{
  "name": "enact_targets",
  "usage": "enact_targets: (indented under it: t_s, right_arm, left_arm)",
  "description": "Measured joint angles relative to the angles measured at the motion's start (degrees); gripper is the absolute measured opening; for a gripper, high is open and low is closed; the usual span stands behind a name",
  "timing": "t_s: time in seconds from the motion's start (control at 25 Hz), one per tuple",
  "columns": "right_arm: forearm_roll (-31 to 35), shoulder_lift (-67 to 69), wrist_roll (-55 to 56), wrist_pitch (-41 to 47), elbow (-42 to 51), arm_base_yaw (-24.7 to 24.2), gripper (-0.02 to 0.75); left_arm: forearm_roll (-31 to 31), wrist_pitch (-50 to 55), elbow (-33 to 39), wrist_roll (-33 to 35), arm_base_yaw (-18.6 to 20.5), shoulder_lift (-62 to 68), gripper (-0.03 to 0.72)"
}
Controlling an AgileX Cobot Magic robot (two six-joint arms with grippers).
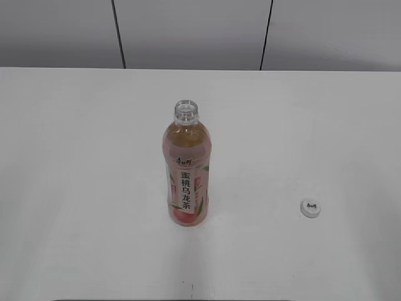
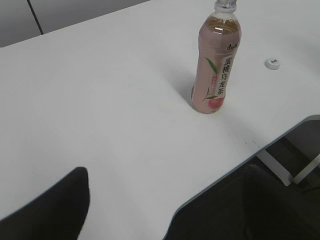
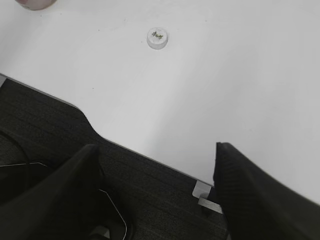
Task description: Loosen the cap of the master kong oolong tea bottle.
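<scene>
The master kong oolong tea bottle (image 1: 187, 169) stands upright in the middle of the white table (image 1: 75, 188), with a pink peach label and an open, uncapped neck. It also shows in the left wrist view (image 2: 216, 65), and its base shows at the top left of the right wrist view (image 3: 35, 4). The cap (image 1: 309, 208) lies alone on the table to the bottle's right, dark mark up; it also shows in both wrist views (image 2: 272, 63) (image 3: 157, 38). My left gripper (image 2: 165, 195) and right gripper (image 3: 156, 150) are open, empty, and back at the table's front edge, out of the exterior view.
The table's front edge (image 3: 75, 106) curves above dark carpet (image 3: 150, 200). A metal table bracket (image 3: 205, 192) sits beneath the edge. A grey panelled wall (image 1: 188, 31) stands behind the table.
</scene>
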Motion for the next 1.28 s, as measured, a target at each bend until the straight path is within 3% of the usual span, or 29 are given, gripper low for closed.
enact_targets:
  t_s: [0.72,0.88,1.12,1.28]
  right_arm:
    - [0.0,0.0,0.0,0.0,0.0,0.0,0.539]
    - [0.06,-0.44,0.0,0.0,0.0,-2.2,0.539]
    - [0.0,-3.68,0.0,0.0,0.0,-14.69,0.539]
    - [-0.01,-9.31,0.0,0.01,0.0,-21.37,0.539]
  left_arm:
    - [0.01,-0.07,0.23,0.02,0.32,-0.62,0.552]
    - [0.01,-0.07,0.23,0.02,8.39,-1.15,0.552]
    - [0.06,0.04,0.23,0.02,22.87,-5.78,0.552]
    - [0.06,-0.04,0.23,0.02,27.01,-6.11,0.552]
